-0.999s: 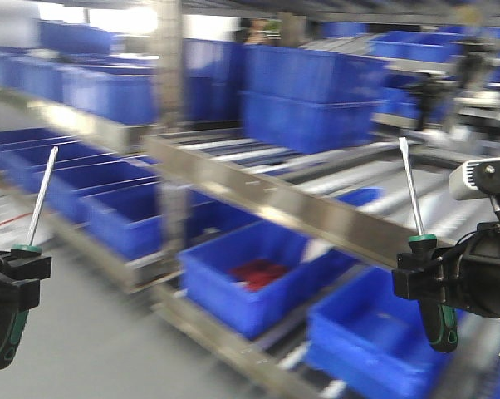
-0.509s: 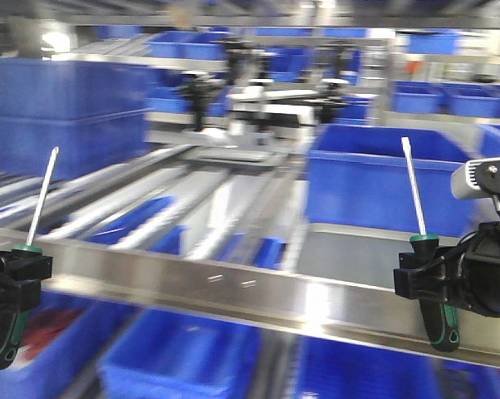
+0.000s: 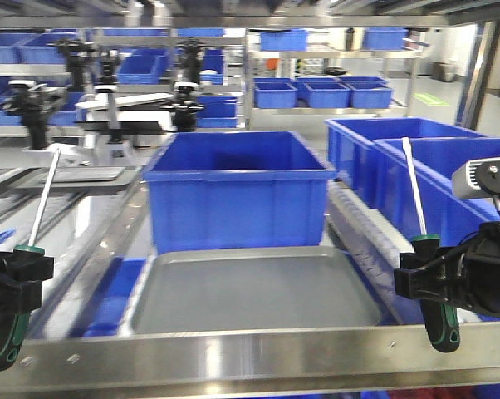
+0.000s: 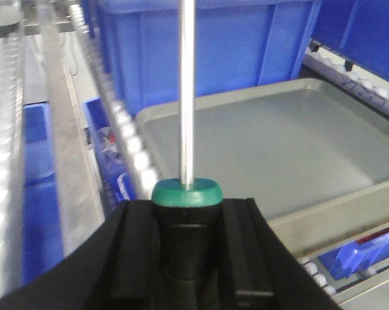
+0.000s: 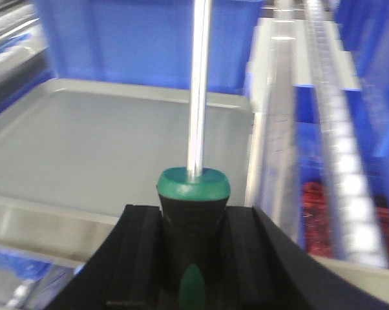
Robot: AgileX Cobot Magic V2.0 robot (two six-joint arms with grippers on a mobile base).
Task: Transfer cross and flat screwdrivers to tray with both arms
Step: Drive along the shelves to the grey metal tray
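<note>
Nearest, the left gripper (image 3: 19, 270) sits at the frame's left edge, partly cut off, its jaws clamped on the black handle of the left screwdriver (image 3: 42, 199). The handle's middle is hidden between the jaws, and the shaft stands almost upright, leaning slightly right. Opposite, the right gripper (image 3: 424, 278) is likewise closed on the right screwdriver (image 3: 412, 187), whose shaft leans slightly left; its arm runs off the right edge. Both wrist views cut the shafts off at the top, so the tips are unseen there, and in the front view they are too small to tell cross from flat. Just beyond the grippers a shiny steel rail (image 3: 250, 357) crosses the whole width, hiding whatever lies below the tray's near rim. The tray (image 3: 258, 291) lies behind the rail, between the two grippers and lower than the held tools, well apart from both; all of its grey floor shows, framed by a low rim. To its right a strip of rollers (image 3: 358, 218) runs along the edge, blurred in the right wrist view. A deep blue bin (image 3: 237, 195) stands just behind the tray's far rim; whether they touch cannot be told. Side bins (image 3: 416, 162) wall in the right. Farther back, shelves (image 3: 316, 87) carry more blue bins.
</note>
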